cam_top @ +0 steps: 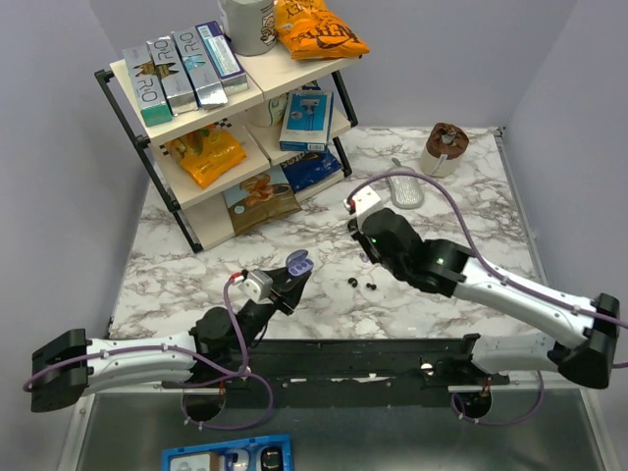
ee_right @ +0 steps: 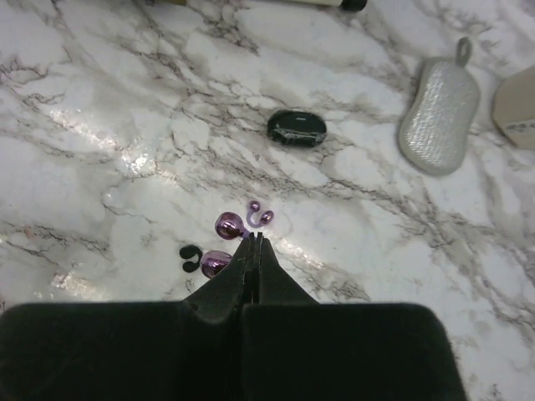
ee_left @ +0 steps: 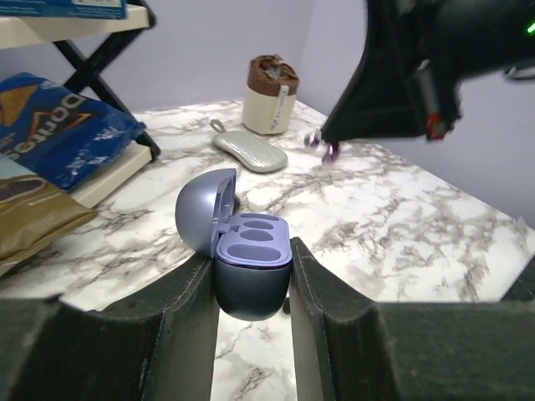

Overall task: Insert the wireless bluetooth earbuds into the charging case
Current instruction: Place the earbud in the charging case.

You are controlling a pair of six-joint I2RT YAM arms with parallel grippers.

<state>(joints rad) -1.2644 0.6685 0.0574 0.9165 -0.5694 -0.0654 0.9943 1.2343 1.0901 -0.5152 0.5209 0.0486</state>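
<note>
Near the front left of the marble table [cam_top: 196, 265] we see the left claw [ee_left: 252, 280] pinching the charging case [ee_left: 255, 242] from both sides, one dark finger pressed against each flank of its rounded blue-grey body. The case sits upright with its lid swung back and open, and all three moulded wells in the lilac insert are empty. Its underside is clear of the marble. To the right of it, well apart, the right claw [ee_right: 253, 244] points down at the table with its fingers pressed together, tip to tip. In its own wrist view we see a purple earbud between them. The earbud is held above the marble right at that tip: one glossy purple bulb just left of it, with a small curved piece just beyond the tip. The earbud's second purple bulb [ee_right: 215, 263] hangs a little nearer the arm, with a black hook beside it. The tips hold the earbud clear of the marble. Farther out on the table lies a black oval object [ee_right: 296, 127], and beyond it to the right a grey textured pouch [ee_right: 439, 104]. At the far right edge stands a pale cup [cam_top: 446, 147] with a brown top. A three-tier shelf [cam_top: 186, 98] of boxes and snack bags stands at the back left.
</note>
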